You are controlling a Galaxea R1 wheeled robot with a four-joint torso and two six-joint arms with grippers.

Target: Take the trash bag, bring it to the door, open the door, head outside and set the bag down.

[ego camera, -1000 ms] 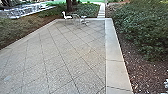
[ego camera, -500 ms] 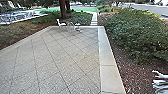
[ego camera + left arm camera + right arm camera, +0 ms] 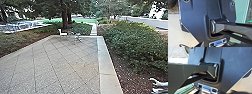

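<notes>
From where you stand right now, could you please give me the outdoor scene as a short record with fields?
Ground: paved patio
Right edge: pale stone border, then brown mulch and green shrubs
Far end: white chair
Past the far edge: tree trunk and narrow path
Upper right: road

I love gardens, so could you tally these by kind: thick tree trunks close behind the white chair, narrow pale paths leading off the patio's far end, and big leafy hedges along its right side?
Thick tree trunks: 2
Narrow pale path: 1
Big leafy hedge: 1
Total: 4
</notes>
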